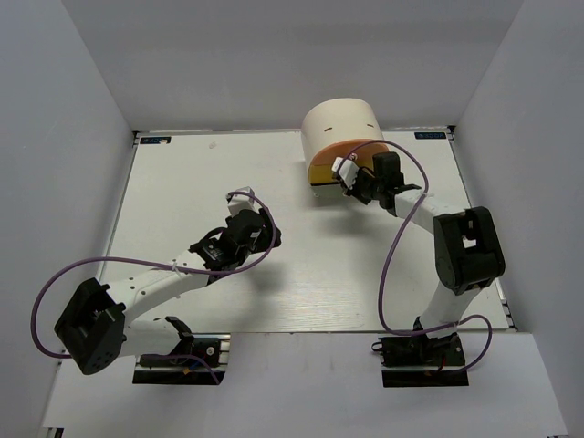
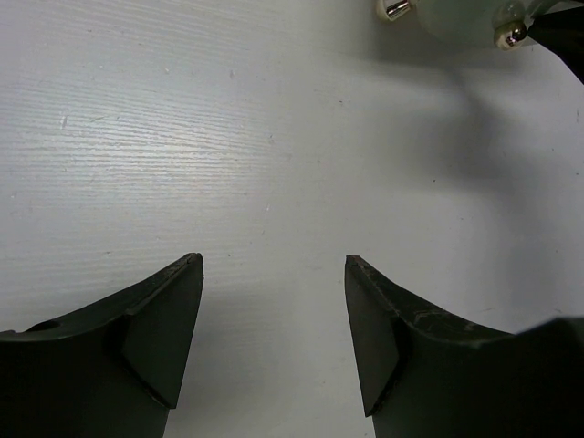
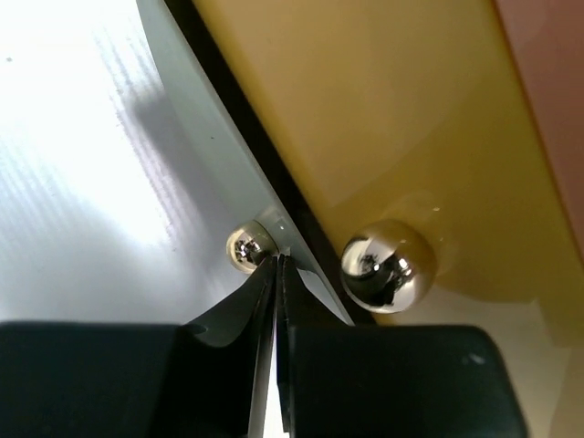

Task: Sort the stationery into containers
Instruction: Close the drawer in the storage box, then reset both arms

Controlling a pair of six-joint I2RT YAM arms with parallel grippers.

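The cream drum unit (image 1: 342,120) stands at the back of the table with its orange drawer (image 1: 358,149) and yellow drawer (image 1: 319,173) shut. My right gripper (image 1: 354,185) is at the drum's front. In the right wrist view it (image 3: 278,260) is shut, its tips against a pale drawer edge (image 3: 196,151) beside a small knob (image 3: 248,248). A larger knob (image 3: 388,265) sits on the yellow drawer (image 3: 365,100). My left gripper (image 1: 265,230) is open and empty over bare table (image 2: 274,265). No stationery is in view.
White table (image 1: 182,192) with grey walls on three sides. In the left wrist view two small knobs (image 2: 394,9) (image 2: 511,35) of the drum show at the top right. The right arm's purple cable (image 1: 392,265) loops over the table's right part.
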